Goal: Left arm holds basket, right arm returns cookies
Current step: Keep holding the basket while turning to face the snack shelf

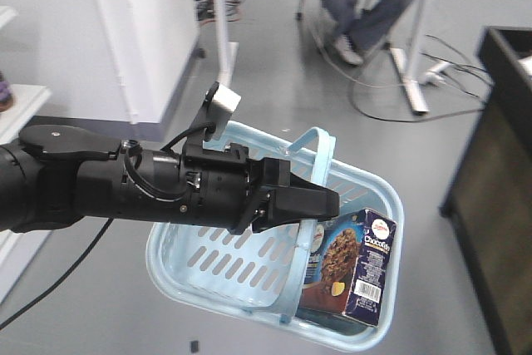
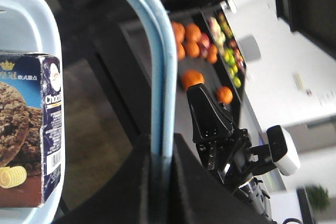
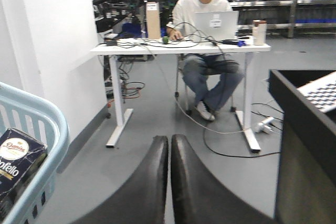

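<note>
While our left end effector (image 1: 312,205) clamps the basket (image 1: 249,133) handle, the cookie box (image 1: 359,265) sits inside; our right end effector (image 3: 169,182), pinched shut and empty, must, we judge, open and reach in.

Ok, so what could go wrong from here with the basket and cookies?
The basket hangs from one thin handle pinched in the left gripper, and the cookie box sits at one end, so it may swing or tip. The right gripper is shut; reaching in like that could knock the box rather than grasp it.
</note>
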Motion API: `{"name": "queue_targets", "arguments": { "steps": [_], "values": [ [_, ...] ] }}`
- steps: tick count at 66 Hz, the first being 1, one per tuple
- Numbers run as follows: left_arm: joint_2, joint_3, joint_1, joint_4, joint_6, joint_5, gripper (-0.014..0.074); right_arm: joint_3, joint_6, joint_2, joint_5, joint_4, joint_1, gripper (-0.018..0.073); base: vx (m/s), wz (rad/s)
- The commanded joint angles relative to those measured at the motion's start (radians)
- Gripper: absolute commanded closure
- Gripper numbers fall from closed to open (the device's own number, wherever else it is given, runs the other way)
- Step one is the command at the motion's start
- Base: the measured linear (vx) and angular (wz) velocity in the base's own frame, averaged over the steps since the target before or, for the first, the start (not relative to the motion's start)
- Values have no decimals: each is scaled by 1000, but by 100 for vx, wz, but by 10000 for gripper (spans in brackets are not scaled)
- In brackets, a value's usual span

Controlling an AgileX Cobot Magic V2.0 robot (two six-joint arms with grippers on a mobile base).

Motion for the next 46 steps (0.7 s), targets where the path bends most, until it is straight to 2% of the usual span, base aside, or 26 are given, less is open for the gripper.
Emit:
{"name": "queue_targets", "arguments": {
  "steps": [1, 32, 46],
  "values": [
    [-49, -28, -3, -83, 14, 38, 603, 2, -8, -11, -71, -4, -4, 567, 36, 63],
    [-49, -28, -3, -83, 14, 35, 603, 2, -8, -11, -71, -4, -4, 567, 33, 89],
    [-49, -28, -3, -83, 14, 35, 603, 2, -8, -11, -71, -4, -4, 567, 27, 72]
  ]
}}
